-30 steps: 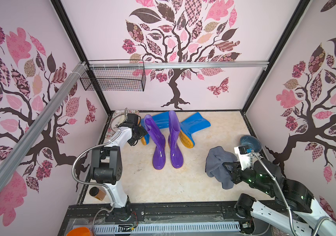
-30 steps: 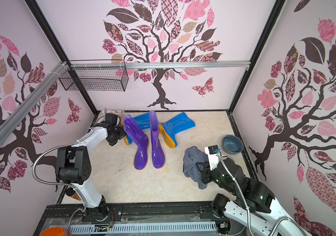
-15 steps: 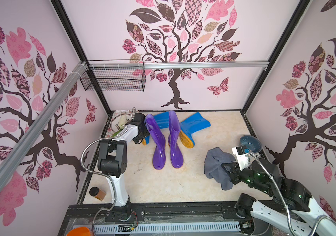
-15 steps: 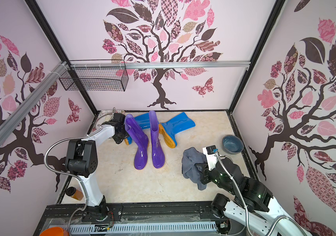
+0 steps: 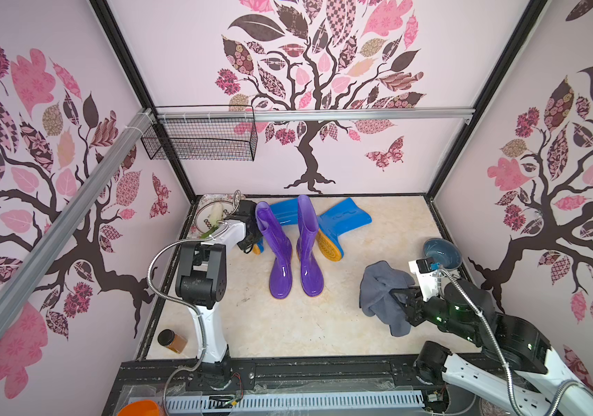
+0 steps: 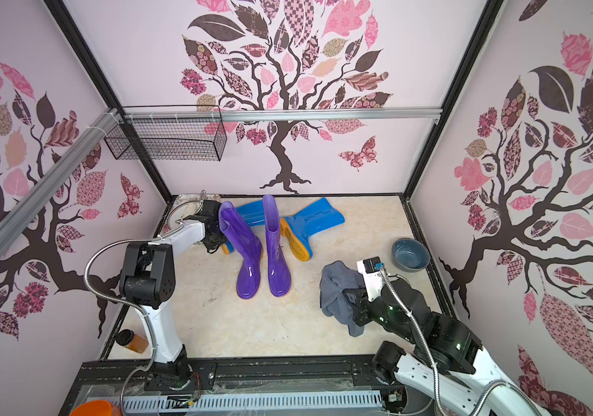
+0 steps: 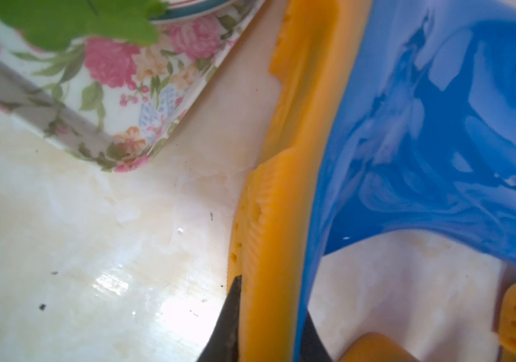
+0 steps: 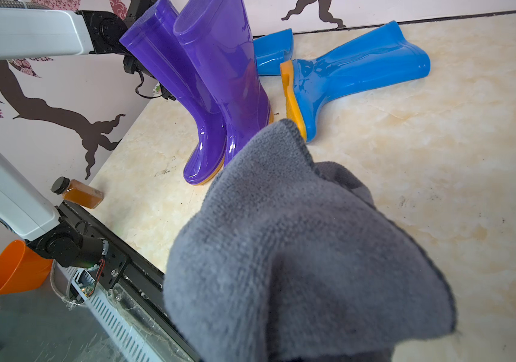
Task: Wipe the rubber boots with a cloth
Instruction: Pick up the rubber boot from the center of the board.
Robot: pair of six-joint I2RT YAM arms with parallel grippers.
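Two tall purple rubber boots [image 5: 280, 266] gleam smooth and glossy; a bright blue rubber boot [image 7: 438, 125] shines likewise, its orange-yellow sole [image 7: 269, 219] matt and ribbed. The grey-blue terry cloth [image 8: 281, 250] looks soft, nubbly; the cream marble-look floor [image 5: 288, 324], polished.

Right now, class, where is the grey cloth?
In both top views, the cloth is held by the right gripper over the table's right side, beside the grey-blue bowl.
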